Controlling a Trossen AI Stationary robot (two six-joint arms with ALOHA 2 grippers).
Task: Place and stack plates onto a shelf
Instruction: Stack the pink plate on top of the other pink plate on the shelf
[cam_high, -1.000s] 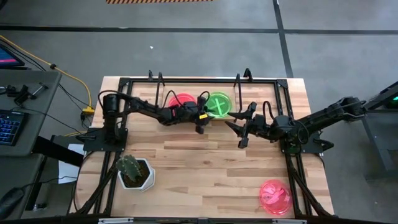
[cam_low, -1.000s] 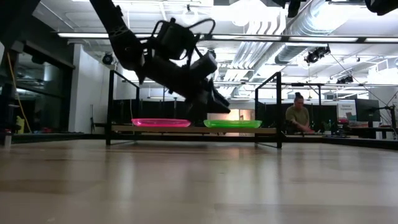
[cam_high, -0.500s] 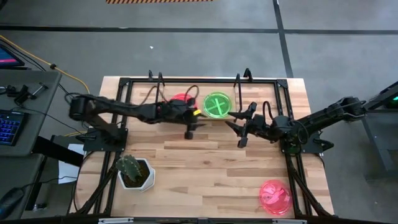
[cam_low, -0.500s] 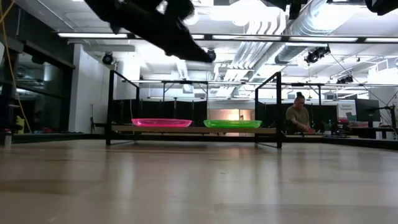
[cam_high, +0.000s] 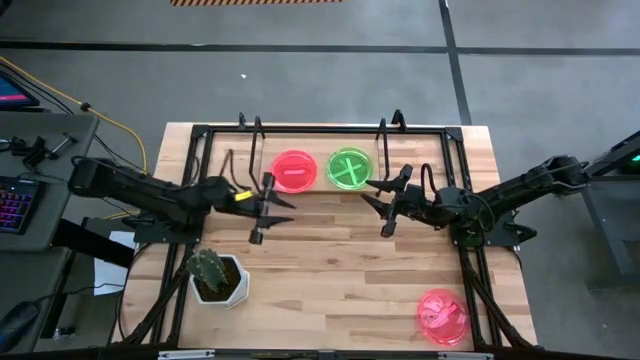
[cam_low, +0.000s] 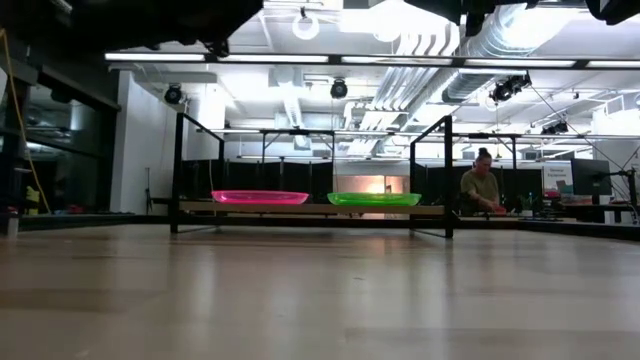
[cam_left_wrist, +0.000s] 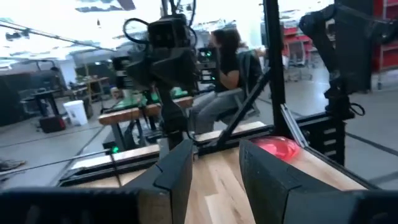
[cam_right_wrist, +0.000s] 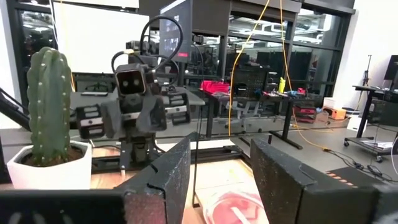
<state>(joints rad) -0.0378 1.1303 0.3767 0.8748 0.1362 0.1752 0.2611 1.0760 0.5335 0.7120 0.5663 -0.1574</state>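
A pink-red plate (cam_high: 293, 170) and a neon green plate (cam_high: 351, 168) rest flat, side by side, on the shelf's light-wood board (cam_high: 322, 187) at the far side of the table. In the low view the pink-red plate (cam_low: 260, 197) and the green plate (cam_low: 374, 199) sit level on the board (cam_low: 310, 209). More pink-red plates (cam_high: 442, 317) lie near the table's near right corner. My left gripper (cam_high: 262, 208) hovers open, left of and nearer than the shelf. My right gripper (cam_high: 384, 207) hovers open, just nearer than the green plate. Both are empty.
A white pot with a cactus (cam_high: 213, 275) stands near the table's left near side. Black frame rods (cam_high: 463, 250) run along the table's edges. Bare wood (cam_high: 330, 270) lies between the arms and the near edge. A person (cam_low: 483, 190) sits in the room behind.
My left gripper has drawn back from beside the green plate toward the table's left and slightly near edge, rising out of the low view. The pink-red plate, earlier half hidden under the arm, now shows whole. Both plates have stayed in place.
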